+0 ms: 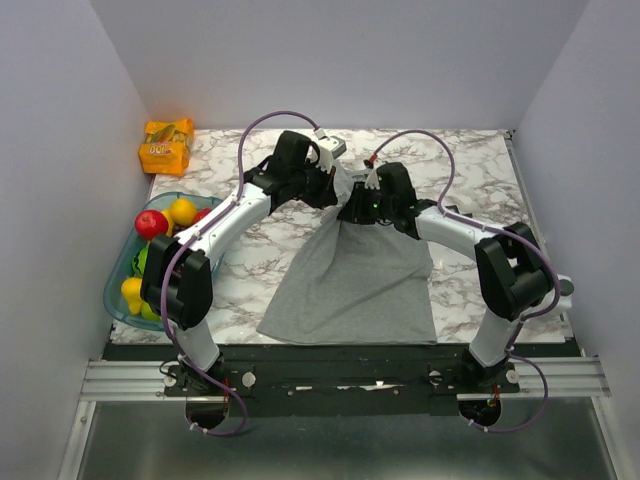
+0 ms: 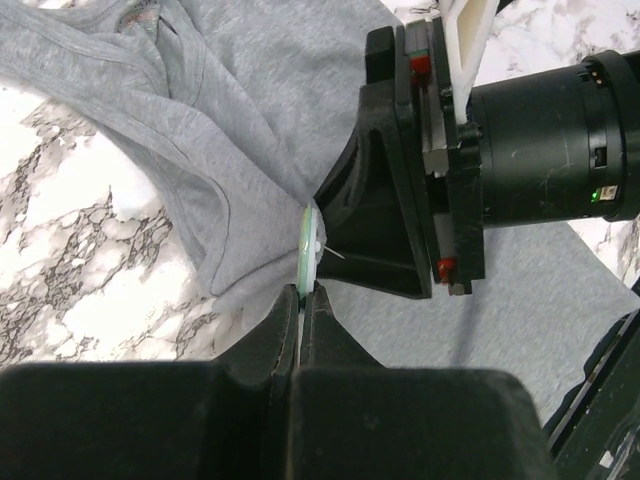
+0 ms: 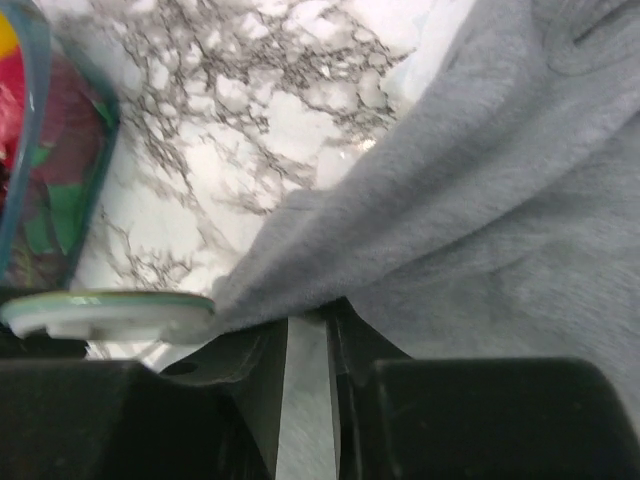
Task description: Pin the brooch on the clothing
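Left pincer: fully closed, tight pinch on lower rim of brooch. Brooch edge-on, upright just above the pinch, thin pin sticking out of its back toward right pincer. Touching other face of brooch: bunched fold of clothing, grey knit, spread away from the tips up and to the left in left wrist view, hem seam visible.

Right pincer: fingers slightly apart, narrow gap between them, cloth fold right at the tips; grip on cloth not clear. In right wrist view, brooch just left of those tips, thin flat disc, cloth edge touching it. Nearly tip to tip with left pincer, brooch and fold at the meeting point.

Beneath both: marble-pattern table, rest of clothing draped back toward arm bases. Farther out on left pincer's side: blue bowl with fruit; beyond it, orange packet at far table corner.
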You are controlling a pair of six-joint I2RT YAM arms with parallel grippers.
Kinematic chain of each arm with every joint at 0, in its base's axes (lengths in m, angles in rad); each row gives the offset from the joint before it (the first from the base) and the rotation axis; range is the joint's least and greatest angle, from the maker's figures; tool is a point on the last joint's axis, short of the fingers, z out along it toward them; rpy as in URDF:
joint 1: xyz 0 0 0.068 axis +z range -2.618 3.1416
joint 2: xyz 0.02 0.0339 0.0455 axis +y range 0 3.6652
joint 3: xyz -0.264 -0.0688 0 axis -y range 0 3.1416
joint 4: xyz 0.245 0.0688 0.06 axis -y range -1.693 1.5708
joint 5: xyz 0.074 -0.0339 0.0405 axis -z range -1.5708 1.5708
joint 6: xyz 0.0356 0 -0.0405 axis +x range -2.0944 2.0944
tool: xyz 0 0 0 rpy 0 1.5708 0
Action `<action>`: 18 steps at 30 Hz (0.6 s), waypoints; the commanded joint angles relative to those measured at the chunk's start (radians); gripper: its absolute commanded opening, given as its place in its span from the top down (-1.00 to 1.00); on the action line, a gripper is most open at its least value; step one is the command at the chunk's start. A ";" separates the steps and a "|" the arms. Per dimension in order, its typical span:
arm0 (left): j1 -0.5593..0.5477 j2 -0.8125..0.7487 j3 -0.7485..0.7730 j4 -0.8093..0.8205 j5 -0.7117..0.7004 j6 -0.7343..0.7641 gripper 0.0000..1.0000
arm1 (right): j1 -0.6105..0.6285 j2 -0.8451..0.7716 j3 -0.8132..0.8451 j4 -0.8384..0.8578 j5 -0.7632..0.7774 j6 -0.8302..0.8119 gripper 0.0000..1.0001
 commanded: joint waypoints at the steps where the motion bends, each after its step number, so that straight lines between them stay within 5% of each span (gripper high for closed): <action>1: -0.007 -0.009 0.010 0.028 0.049 0.026 1.00 | -0.022 -0.097 -0.099 -0.009 -0.034 -0.030 0.12; 6: 0.004 0.001 0.013 0.019 0.074 0.052 1.00 | -0.036 -0.177 -0.195 0.069 -0.081 -0.076 -0.17; 18: 0.022 0.024 0.041 -0.031 0.147 0.078 1.00 | -0.082 -0.246 -0.286 0.269 -0.212 -0.088 -0.17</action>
